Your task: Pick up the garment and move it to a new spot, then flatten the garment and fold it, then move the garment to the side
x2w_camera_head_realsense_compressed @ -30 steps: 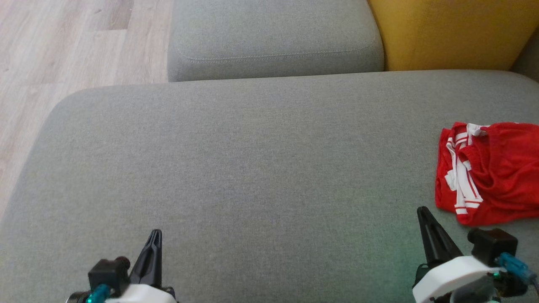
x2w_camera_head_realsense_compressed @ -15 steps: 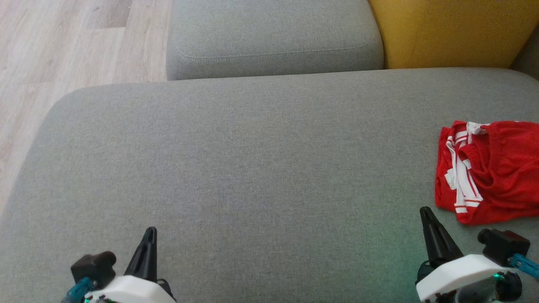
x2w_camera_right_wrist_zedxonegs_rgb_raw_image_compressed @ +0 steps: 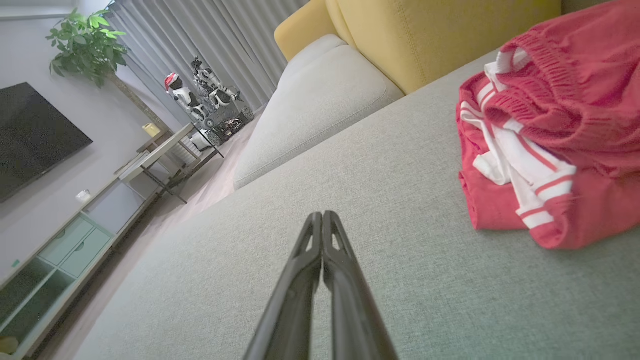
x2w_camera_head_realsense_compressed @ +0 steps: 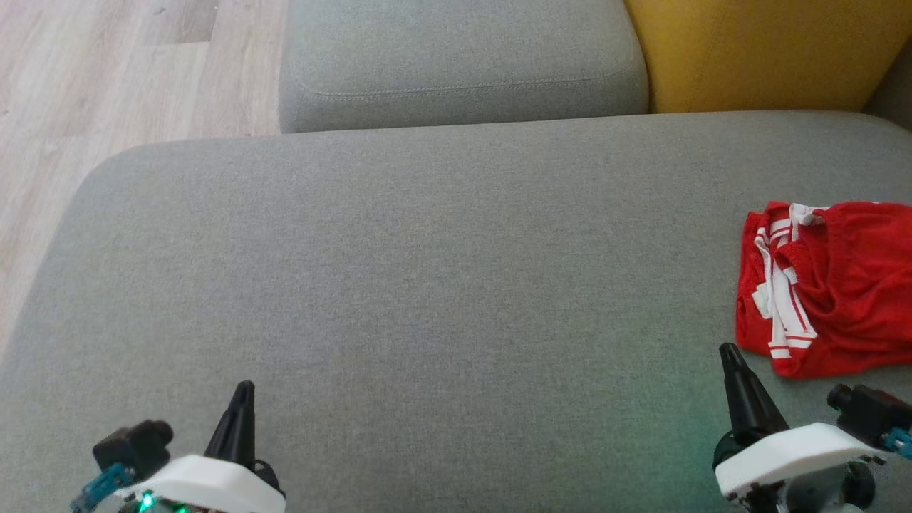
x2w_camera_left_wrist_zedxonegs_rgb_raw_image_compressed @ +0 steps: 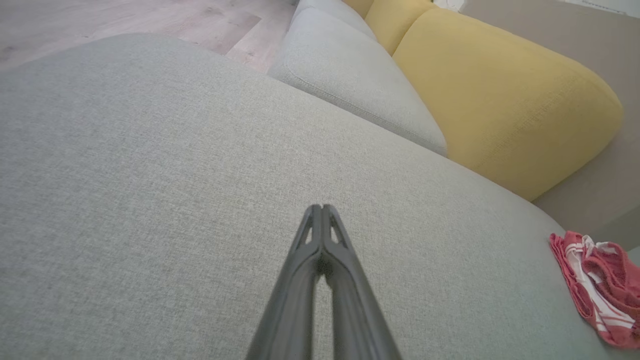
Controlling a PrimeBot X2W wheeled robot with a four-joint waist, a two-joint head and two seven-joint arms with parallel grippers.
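Note:
A folded red garment (x2w_camera_head_realsense_compressed: 833, 292) with white stripes lies at the right edge of the grey sofa seat (x2w_camera_head_realsense_compressed: 427, 271). It also shows at the far right of the left wrist view (x2w_camera_left_wrist_zedxonegs_rgb_raw_image_compressed: 600, 295) and large at the right of the right wrist view (x2w_camera_right_wrist_zedxonegs_rgb_raw_image_compressed: 545, 140). My right gripper (x2w_camera_head_realsense_compressed: 728, 350) is shut and empty, its tip just left of the garment's near corner and apart from it. My left gripper (x2w_camera_head_realsense_compressed: 244, 387) is shut and empty over bare cushion at the lower left. Both sets of fingers meet at their tips in the left wrist view (x2w_camera_left_wrist_zedxonegs_rgb_raw_image_compressed: 321, 207) and the right wrist view (x2w_camera_right_wrist_zedxonegs_rgb_raw_image_compressed: 320, 215).
A second grey cushion (x2w_camera_head_realsense_compressed: 456, 64) and a yellow backrest (x2w_camera_head_realsense_compressed: 769, 50) lie beyond the seat. Wooden floor (x2w_camera_head_realsense_compressed: 92, 78) runs along the left. In the right wrist view a TV (x2w_camera_right_wrist_zedxonegs_rgb_raw_image_compressed: 30, 135), a low cabinet (x2w_camera_right_wrist_zedxonegs_rgb_raw_image_compressed: 75, 235) and a potted plant (x2w_camera_right_wrist_zedxonegs_rgb_raw_image_compressed: 85, 45) stand across the room.
The head view has shifted slightly, so the sofa and garment sit a little higher. Both wrists have rolled; both grippers stay shut.

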